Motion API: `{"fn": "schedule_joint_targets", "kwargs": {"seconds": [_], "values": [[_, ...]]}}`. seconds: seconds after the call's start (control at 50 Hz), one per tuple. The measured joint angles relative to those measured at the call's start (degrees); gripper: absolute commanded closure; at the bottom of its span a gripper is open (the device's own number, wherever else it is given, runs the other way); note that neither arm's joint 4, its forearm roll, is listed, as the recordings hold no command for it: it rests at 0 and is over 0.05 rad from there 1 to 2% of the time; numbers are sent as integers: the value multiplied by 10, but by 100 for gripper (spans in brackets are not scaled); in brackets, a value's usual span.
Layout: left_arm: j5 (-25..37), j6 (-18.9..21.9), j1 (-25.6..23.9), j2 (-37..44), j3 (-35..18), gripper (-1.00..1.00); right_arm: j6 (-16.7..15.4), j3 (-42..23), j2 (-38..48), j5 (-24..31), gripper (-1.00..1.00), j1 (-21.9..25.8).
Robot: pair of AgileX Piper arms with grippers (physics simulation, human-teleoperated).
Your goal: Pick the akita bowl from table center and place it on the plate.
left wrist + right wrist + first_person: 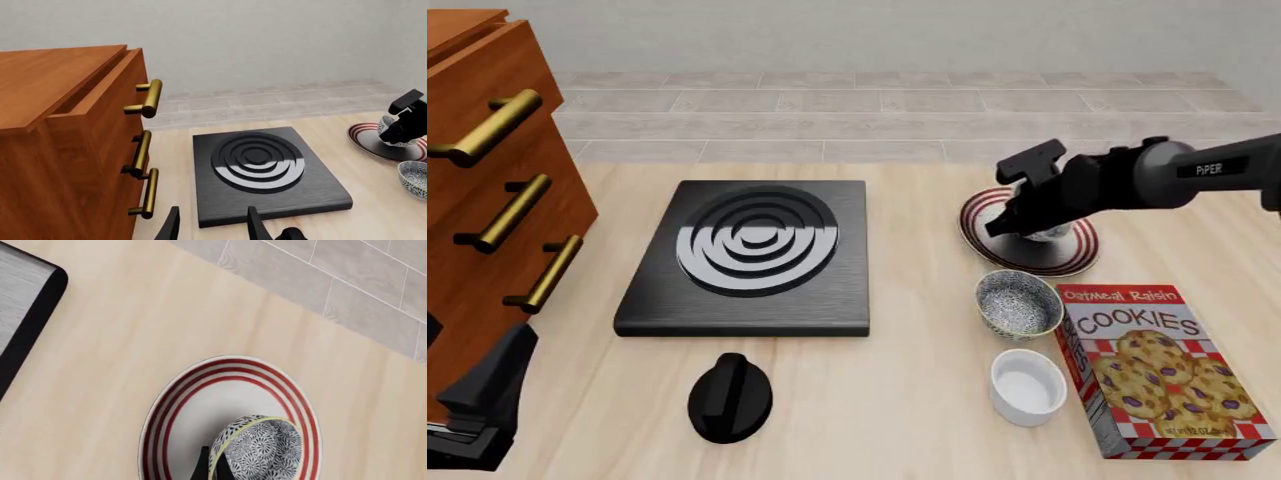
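The right gripper [212, 471] is pinched shut on the rim of the small, deep akita bowl [257, 450], grey-white speckled inside and dark outside with a pale rim, and holds it tilted over the round white plate [200, 410] with red-brown concentric stripes. In the front view the bowl [1044, 232] sits within the plate's outline [1068, 262], so the carry looks done; whether the bowl touches the plate cannot be told. What seems left is to level it, set it down, release and back away. The left gripper [212, 227] hangs idle with its fingers parted, near the black square stove plate [267, 172].
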Motion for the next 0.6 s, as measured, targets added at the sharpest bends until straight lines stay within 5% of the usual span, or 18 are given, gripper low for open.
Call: {"fn": "schedule_joint_targets", "kwargs": {"seconds": [0.42, 0.44, 0.6], "values": [[-1, 0, -1, 0, 2, -100, 3, -3, 10, -11, 100, 5], [-1, 0, -1, 0, 2, -100, 4, -3, 10, -11, -100, 5], [-2, 0, -1, 0, 2, -100, 5, 0, 18, -14, -100, 2]]}}
